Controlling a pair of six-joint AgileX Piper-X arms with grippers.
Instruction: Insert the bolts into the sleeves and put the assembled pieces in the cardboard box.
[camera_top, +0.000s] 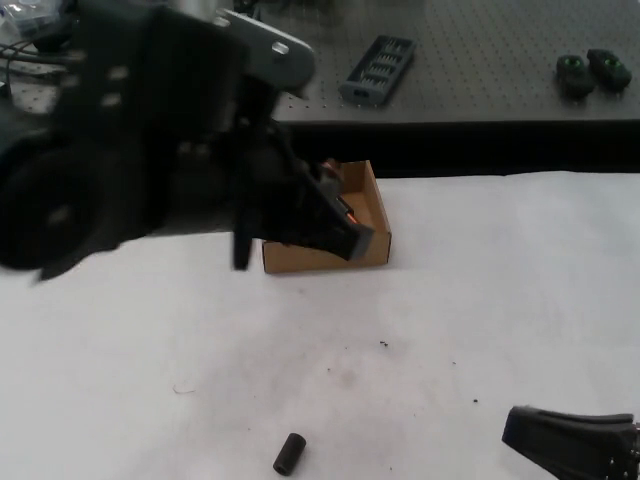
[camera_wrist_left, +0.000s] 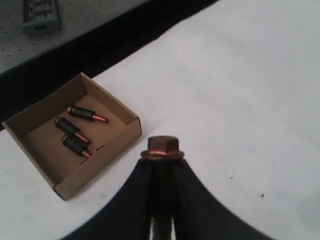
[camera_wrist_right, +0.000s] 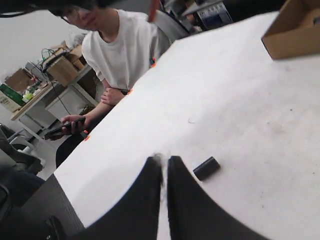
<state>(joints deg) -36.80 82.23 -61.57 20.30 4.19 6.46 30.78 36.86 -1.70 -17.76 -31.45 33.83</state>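
Item 1, left claw (camera_wrist_left: 162, 170): mine, clamped on a copper bolt (camera_wrist_left: 162, 146), its hex head standing just past my fingertips. It hangs above the white sheet (camera_top: 480, 300), near a corner of the cardboard box (camera_wrist_left: 100, 165).

Item 2, cardboard box: open-topped. It holds three assembled pieces (camera_wrist_left: 71, 129) lying side by side.

Item 3, sleeve (camera_top: 289, 453): black, on its side on the sheet. In the high view it is at 6 o'clock from the box, well apart from it.

Item 4, right claw (camera_wrist_right: 164, 167): mine, fingers drawn almost together with nothing between them. It is well above the sheet at 3 o'clock from the sleeve, not touching it.

Item 5, dark bench (camera_top: 480, 60): at 12 o'clock beyond the sheet, bearing a grey ribbed rack (camera_top: 378, 68).
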